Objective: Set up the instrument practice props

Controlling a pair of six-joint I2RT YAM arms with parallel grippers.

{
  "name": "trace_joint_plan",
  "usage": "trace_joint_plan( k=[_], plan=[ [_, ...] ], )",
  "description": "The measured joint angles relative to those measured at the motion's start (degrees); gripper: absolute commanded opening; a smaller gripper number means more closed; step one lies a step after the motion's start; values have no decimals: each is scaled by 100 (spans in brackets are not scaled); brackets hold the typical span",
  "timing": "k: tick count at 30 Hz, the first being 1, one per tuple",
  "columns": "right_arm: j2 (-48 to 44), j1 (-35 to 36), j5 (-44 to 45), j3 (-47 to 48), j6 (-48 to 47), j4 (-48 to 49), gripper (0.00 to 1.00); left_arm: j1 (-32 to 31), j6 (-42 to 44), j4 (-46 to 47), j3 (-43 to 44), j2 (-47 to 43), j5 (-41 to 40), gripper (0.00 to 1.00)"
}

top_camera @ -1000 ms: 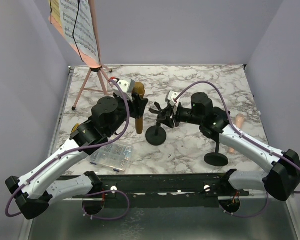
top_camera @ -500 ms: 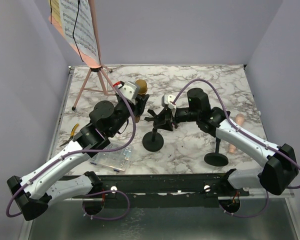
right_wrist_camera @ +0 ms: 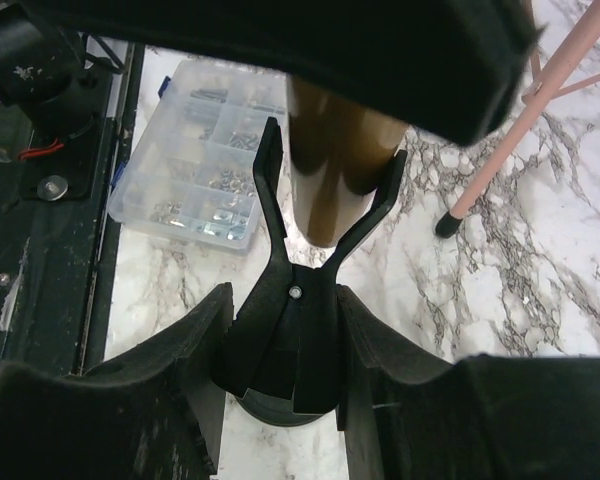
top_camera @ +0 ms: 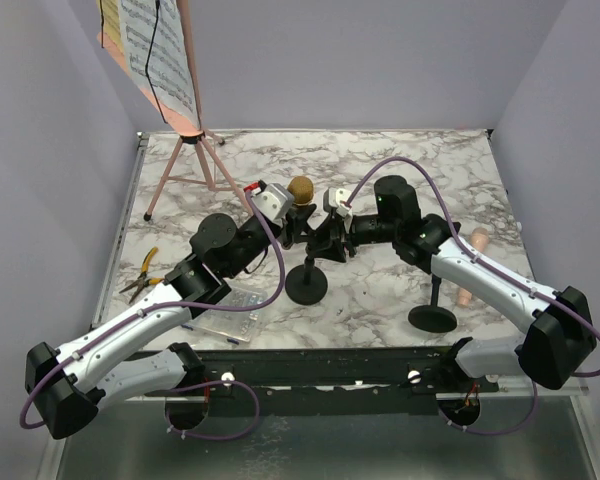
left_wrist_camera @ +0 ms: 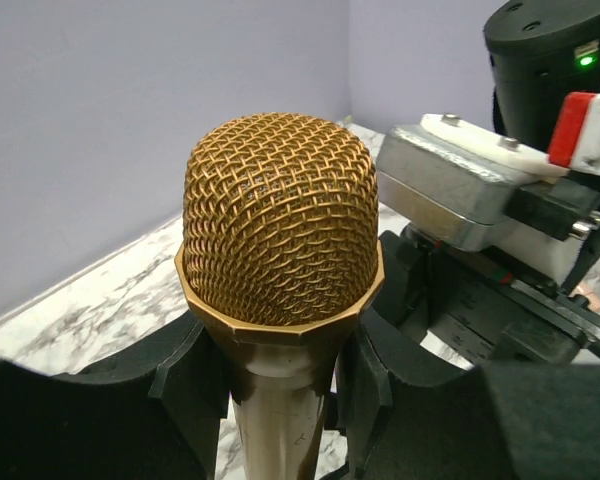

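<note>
Gold microphone [top_camera: 300, 190]: held off the marble table [top_camera: 400, 155] near its centre, mesh head up and tilted, its handle clamped between the jaws of the left gripper [top_camera: 291, 213]. In the right wrist view the lower end of the handle sits between the two prongs of the forked clip of a black mic holder [top_camera: 308, 284]; whether it touches the prongs cannot be told. Mic holder, first: round base on the table at centre, stem leaning, its clip gripped from the right by the right gripper [top_camera: 330, 236], jaws closed on it. Mic holder, second [top_camera: 432, 318]: upright near the front right, apart from both grippers. Pink microphone [top_camera: 477, 240]: lying at the right, partly hidden behind the right arm. Pink music rack [top_camera: 190, 140]: standing in the far left corner, sheet-music pages [top_camera: 160, 50] on its desk. Clear compartment box [top_camera: 225, 312]: front left, partly under the left arm. Yellow-handled pliers [top_camera: 140, 275]: just left of it.
</note>
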Motion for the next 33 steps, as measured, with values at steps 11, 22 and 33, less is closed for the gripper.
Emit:
trace_joint_plan(
  k=[11,22,33],
  plan=[
    [52,-26,35,0,216,133,46,59,-297,918,-317,223,505,0],
    [-734,-22,1137,-621,1969,411,100,28,-398,811,-361,83,695,0],
    [-1023,-22,1390,-920,5978,293,87,28,-411,732,-535,-181,697,0]
  ],
)
